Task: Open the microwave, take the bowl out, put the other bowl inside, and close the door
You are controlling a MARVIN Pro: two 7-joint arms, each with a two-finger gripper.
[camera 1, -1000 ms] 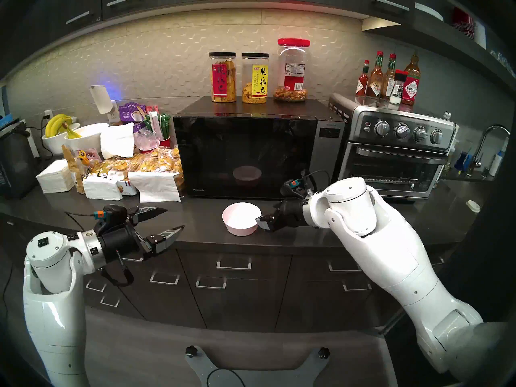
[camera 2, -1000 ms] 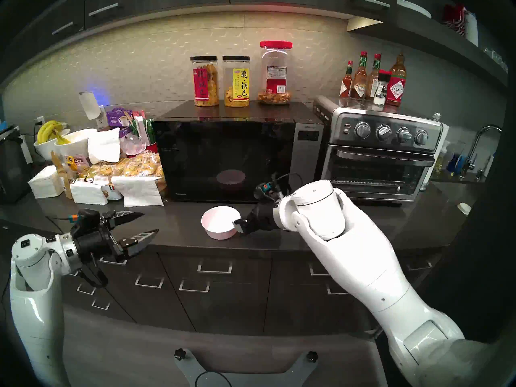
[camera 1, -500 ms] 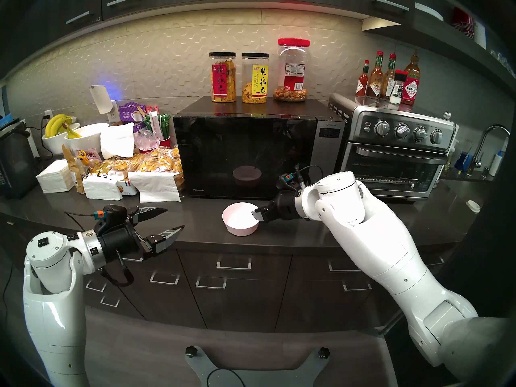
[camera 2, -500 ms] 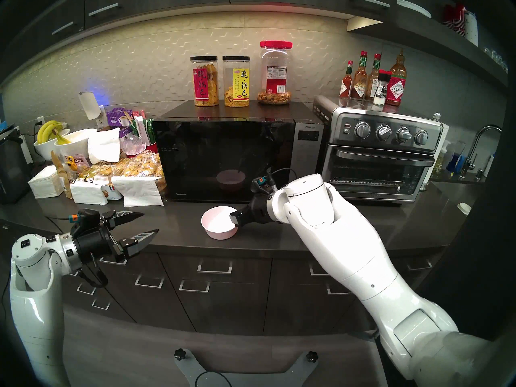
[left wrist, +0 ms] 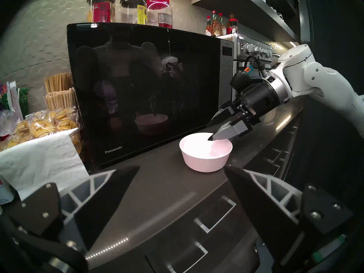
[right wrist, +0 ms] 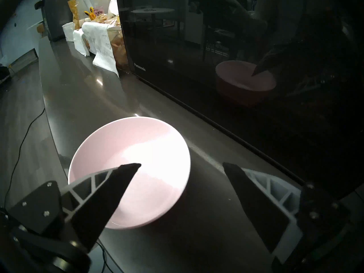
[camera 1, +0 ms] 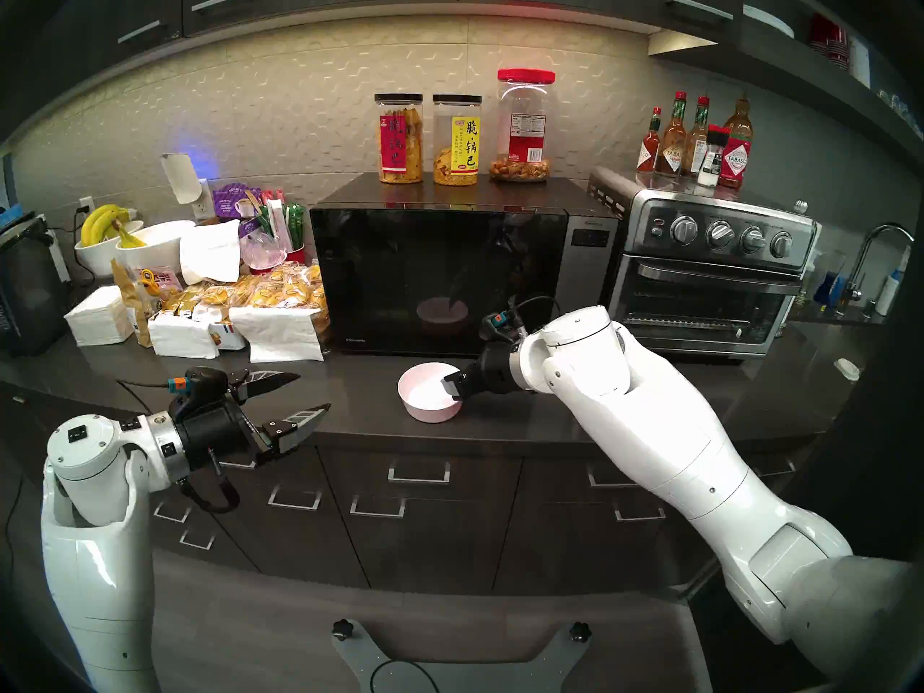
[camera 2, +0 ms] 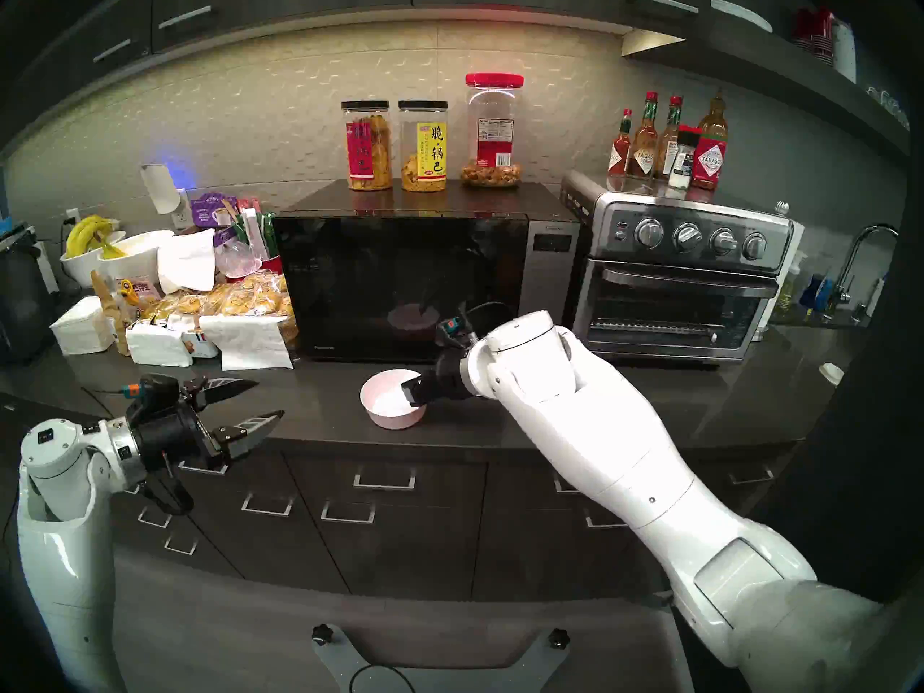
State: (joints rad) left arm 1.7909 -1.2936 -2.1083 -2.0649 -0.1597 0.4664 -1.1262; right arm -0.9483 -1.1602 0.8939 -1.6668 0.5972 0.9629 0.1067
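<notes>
Head stereo left view: we find the microwave (camera 1: 462,277) standing at the far side of the counter (camera 1: 650,402), its door (camera 1: 440,282) fully shut. The white bowl cannot be confirmed inside; the glossy glass shows only a dim reflection of the bowl in front of it. The pale pink bowl (camera 1: 431,392) sits upright on the counter just near of the door, about at its centre.

The right gripper (right wrist: 182,165) has its jaws spread wide and straddles the pink bowl's right rim: in the right wrist view one finger hangs over the bowl's interior, the other over the counter between bowl and door. We cannot tell whether either finger touches the rim; nothing is pinched. The left gripper (camera 1: 300,394) hovers over the near-left edge of the counter, jaws likewise spread and empty.

To the right stands a toaster oven (camera 1: 710,282); to the left, snack packets and napkins.

Our judgement: no step of the task is complete. Opening the door, removing the inner bowl, loading the pink one and closing all remain.
</notes>
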